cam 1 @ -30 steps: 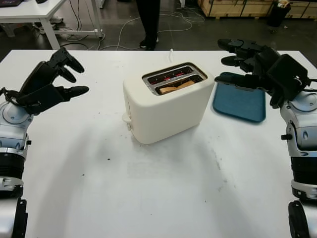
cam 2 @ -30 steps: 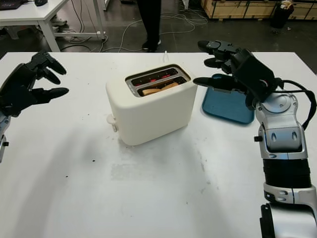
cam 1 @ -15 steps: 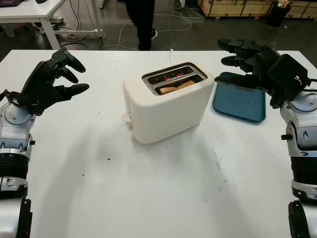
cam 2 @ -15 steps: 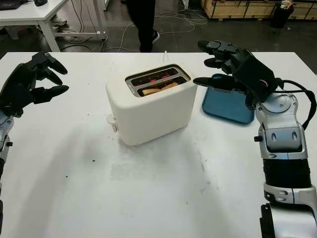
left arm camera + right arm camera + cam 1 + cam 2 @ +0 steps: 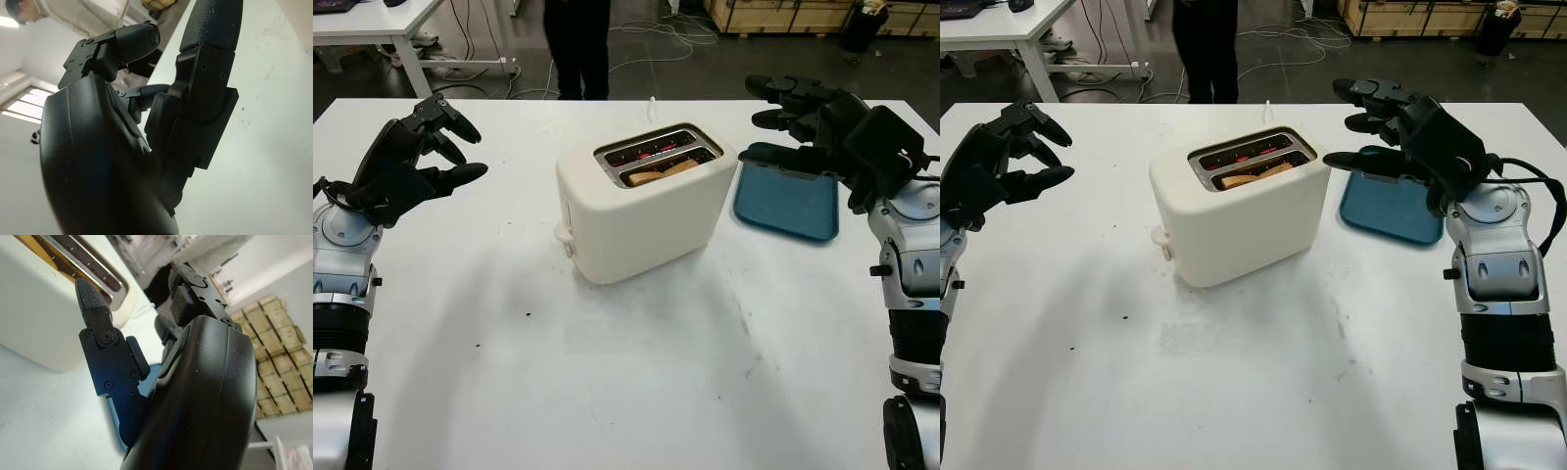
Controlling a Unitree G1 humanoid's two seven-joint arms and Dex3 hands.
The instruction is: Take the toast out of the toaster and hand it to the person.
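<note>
We note toast [image 5: 663, 171] in toaster [image 5: 643, 201] near slot, long axis toward upper right. Left hand [image 5: 411, 162] mostly closed, frame left; right hand [image 5: 813, 122] open, upper right.

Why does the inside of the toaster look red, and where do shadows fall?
Left eye view: the toaster shows red glowing spots in its far slot, with toast in the near slot; a soft shadow lies on the table in front of it. Right wrist view: the right hand is dark against the bright background.
</note>
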